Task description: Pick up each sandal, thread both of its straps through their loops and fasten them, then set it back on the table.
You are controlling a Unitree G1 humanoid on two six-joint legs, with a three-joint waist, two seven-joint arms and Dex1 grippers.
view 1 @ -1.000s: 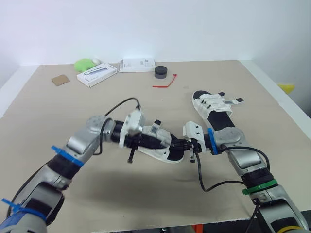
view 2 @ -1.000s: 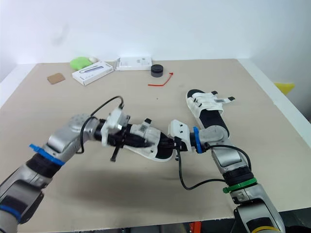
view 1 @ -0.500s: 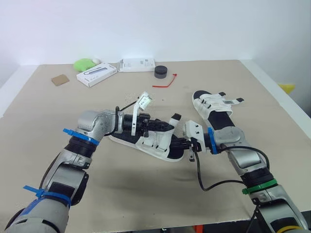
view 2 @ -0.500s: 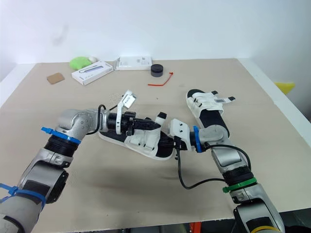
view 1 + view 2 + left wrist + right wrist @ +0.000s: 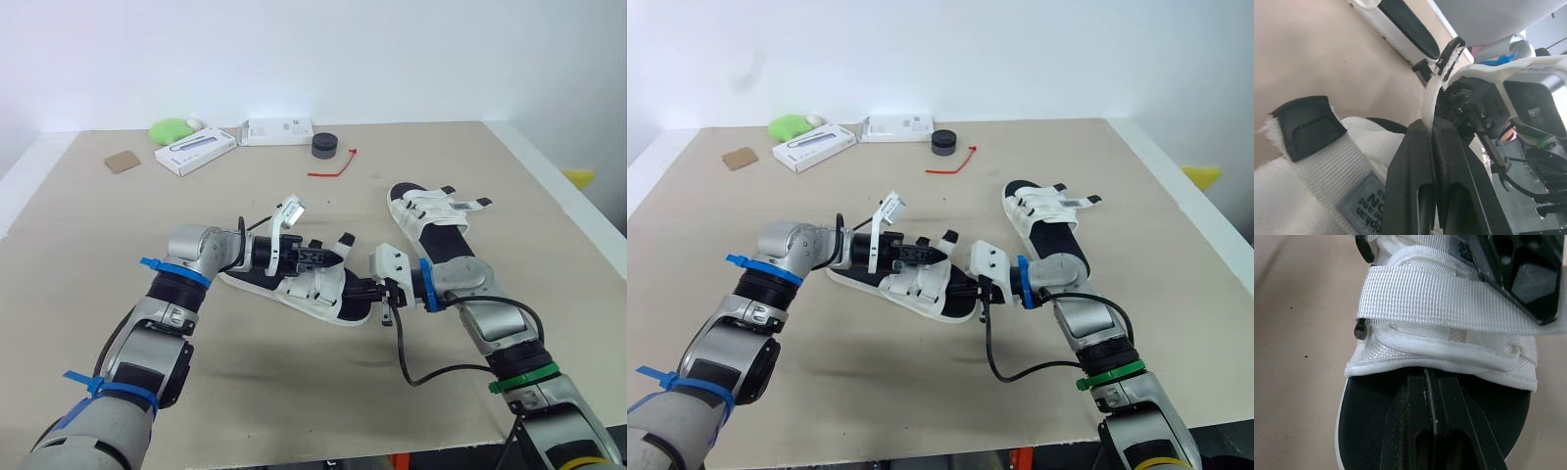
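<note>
The sandal [image 5: 299,291] lies near the middle of the desk [image 5: 118,225], between the two arms, and seems to rest on it at its far-left end. The left fingers [image 5: 1410,171] are pinched tight on a white strap [image 5: 1431,100], which stands up from between them over the sandal's upper. The right fingers [image 5: 1410,431] are closed and lie over the top of the sandal's black sole, at the end nearest the right arm. A second sandal [image 5: 431,220] lies flat on the desk, farther off on the right, apart from both arms. Two white boxes [image 5: 196,150] sit along the far edge.
</note>
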